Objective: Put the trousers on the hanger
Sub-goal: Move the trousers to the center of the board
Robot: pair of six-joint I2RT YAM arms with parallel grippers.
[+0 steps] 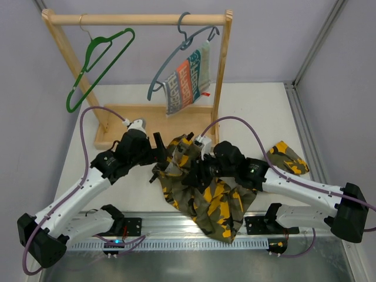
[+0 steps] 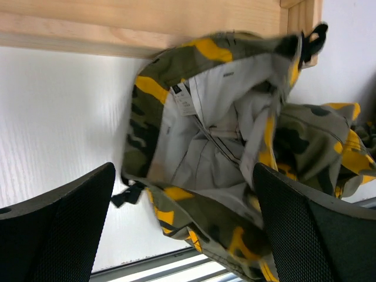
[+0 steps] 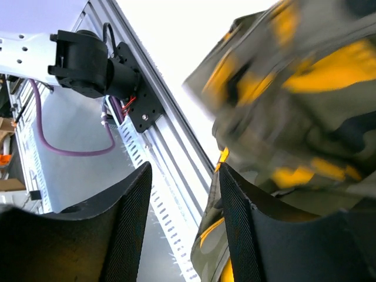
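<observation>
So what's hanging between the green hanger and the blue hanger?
Nothing. In the top view, the wooden rail is bare between the green hanger and the blue hanger.

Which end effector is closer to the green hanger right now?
Left. The left end effector sits at the trousers' left edge, below the green hanger on the rack; the right end effector is farther right, over the trousers.

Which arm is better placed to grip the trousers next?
Left, probably: the left hand is wide open, facing the waist opening of the trousers; the right hand has cloth only beside it.
</observation>
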